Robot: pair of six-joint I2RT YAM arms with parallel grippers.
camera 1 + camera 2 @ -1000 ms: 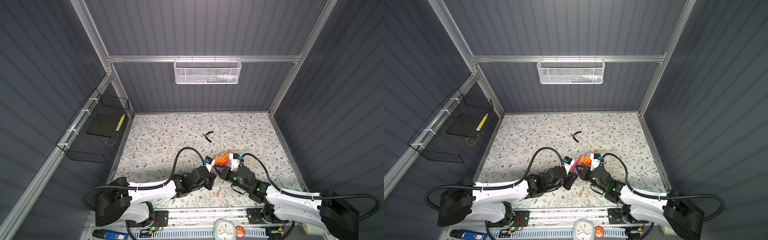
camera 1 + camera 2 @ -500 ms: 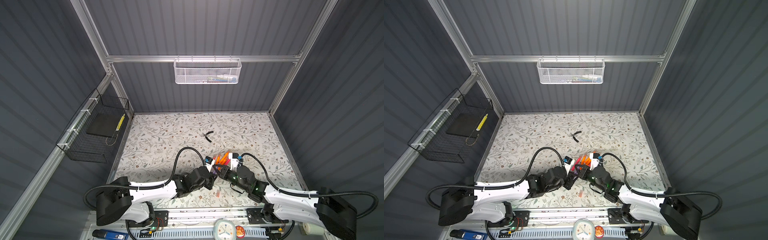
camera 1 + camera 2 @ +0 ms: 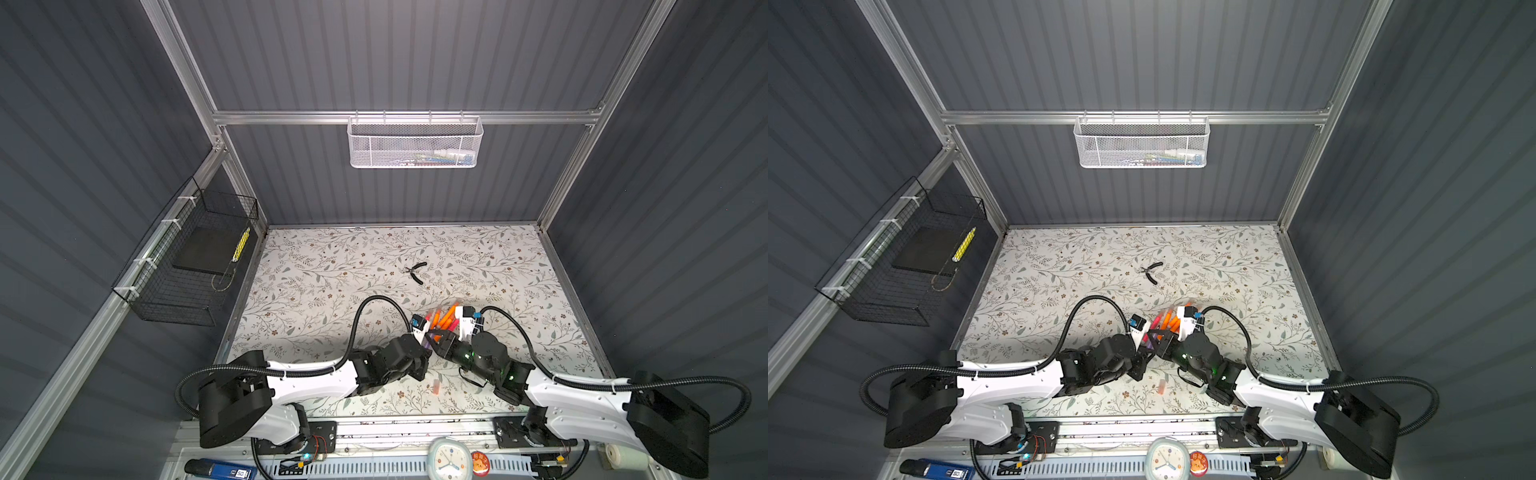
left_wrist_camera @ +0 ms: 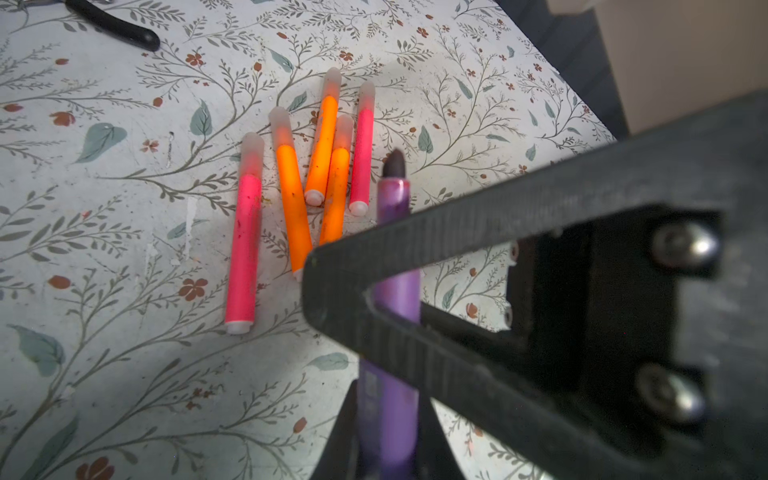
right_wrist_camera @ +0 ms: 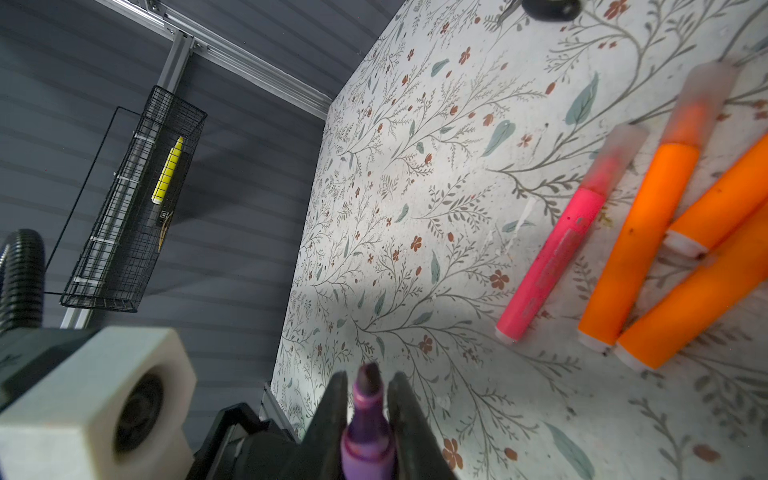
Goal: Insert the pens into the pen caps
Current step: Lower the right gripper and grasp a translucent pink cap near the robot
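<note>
Left fingers [image 4: 343,451] reclamped purple pen [image 4: 392,415], midsection hidden

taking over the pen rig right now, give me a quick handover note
Left claw: shut on the purple pen, whose tip is bare.
Right claw: straddles the same pen near its tip; I cannot tell whether it grips.
Done: five capped pens, three orange and two pink, lie together on the table just beyond the claws.
Left to do: cap the purple pen. One loose cap lies on the table nearer the front edge, between the arms; it is probably the one to fetch.
</note>
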